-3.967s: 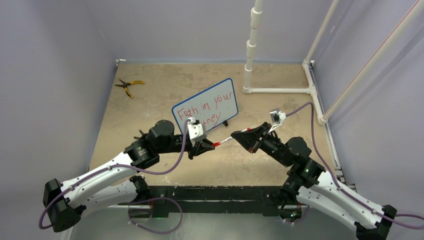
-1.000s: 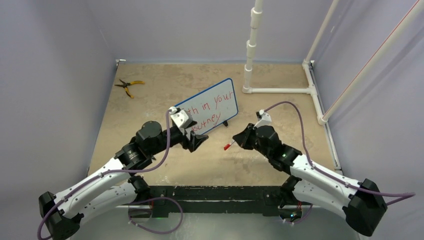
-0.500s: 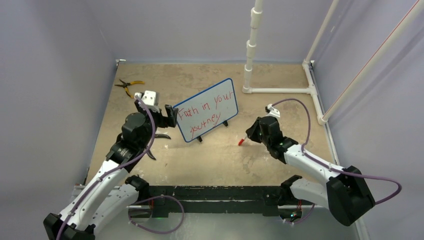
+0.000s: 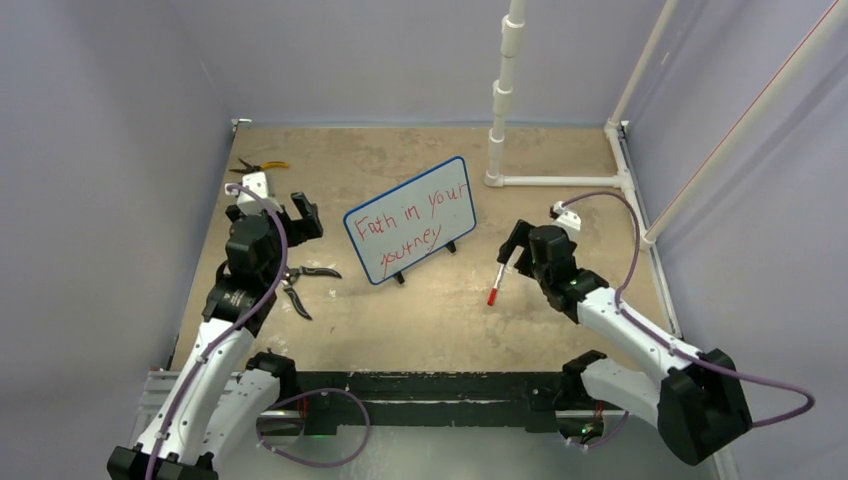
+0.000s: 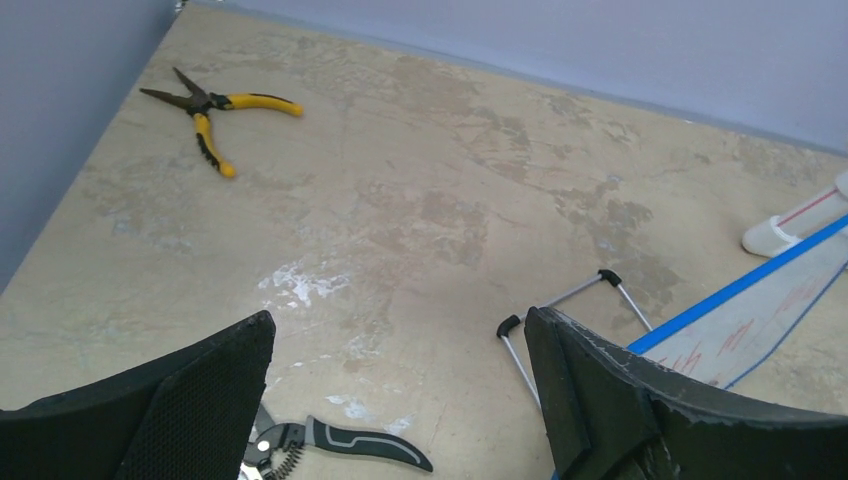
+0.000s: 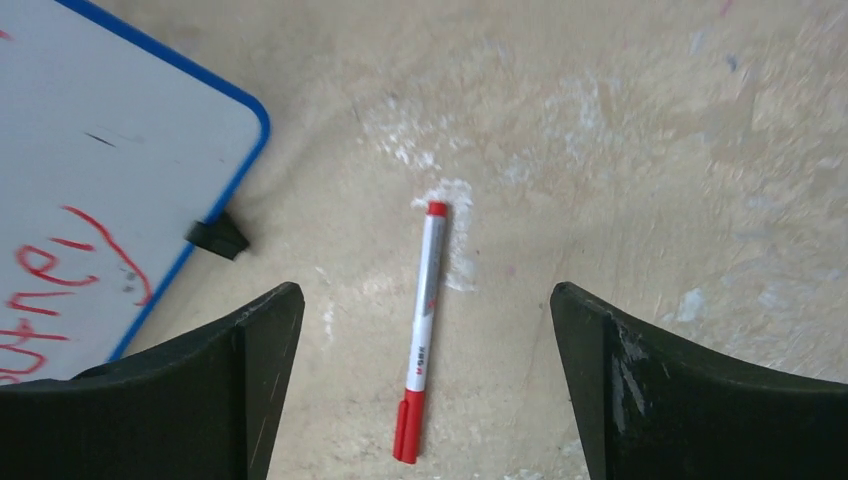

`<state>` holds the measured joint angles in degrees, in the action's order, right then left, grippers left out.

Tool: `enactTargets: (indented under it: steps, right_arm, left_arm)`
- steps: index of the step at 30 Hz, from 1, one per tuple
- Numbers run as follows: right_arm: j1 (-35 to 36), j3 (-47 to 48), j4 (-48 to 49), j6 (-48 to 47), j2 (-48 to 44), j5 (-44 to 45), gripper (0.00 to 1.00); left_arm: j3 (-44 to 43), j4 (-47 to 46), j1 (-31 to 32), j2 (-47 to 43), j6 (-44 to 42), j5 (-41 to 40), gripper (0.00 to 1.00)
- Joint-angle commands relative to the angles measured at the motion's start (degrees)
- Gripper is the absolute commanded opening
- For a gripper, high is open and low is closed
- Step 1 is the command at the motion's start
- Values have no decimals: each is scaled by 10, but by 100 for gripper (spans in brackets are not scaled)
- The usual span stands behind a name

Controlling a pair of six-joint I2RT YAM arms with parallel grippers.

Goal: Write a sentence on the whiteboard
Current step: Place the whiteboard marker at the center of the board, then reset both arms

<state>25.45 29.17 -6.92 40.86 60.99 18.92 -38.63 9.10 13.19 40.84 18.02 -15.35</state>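
Observation:
The whiteboard (image 4: pixel 452 214), blue-framed on small black feet, stands tilted at mid table. The sentence (image 4: pixel 403 221) is on it in red, two lines reading about "Faith in your journey". A red-capped white marker (image 4: pixel 499 277) lies flat on the table right of the board, held by nothing. My right gripper (image 4: pixel 519 246) hangs open just above it; in the right wrist view the marker (image 6: pixel 424 325) lies between the spread fingers of my right gripper (image 6: pixel 422 292), the board's corner (image 6: pixel 100 130) to the left. My left gripper (image 4: pixel 292 218) is open and empty, left of the board (image 5: pixel 770 315).
Yellow-handled pliers (image 4: pixel 258 170) lie at the far left corner. Black-handled shears (image 4: pixel 305 280) rest on the table below my left gripper (image 5: pixel 398 318). A white pipe frame (image 4: pixel 560 181) stands at the back right. Purple walls close in three sides.
My right gripper opened and let go of the marker, which now lies on the table; the arm drew back right. My left arm swung left, away from the board, its jaws widening.

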Motion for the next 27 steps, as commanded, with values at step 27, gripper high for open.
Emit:
enactTargets:
  steps: [27]
  right_arm:
    - [-3,-1,115,-205,-366,12,97]
  left_arm:
    - [-53,40,-4,-9,-11,-52,99]
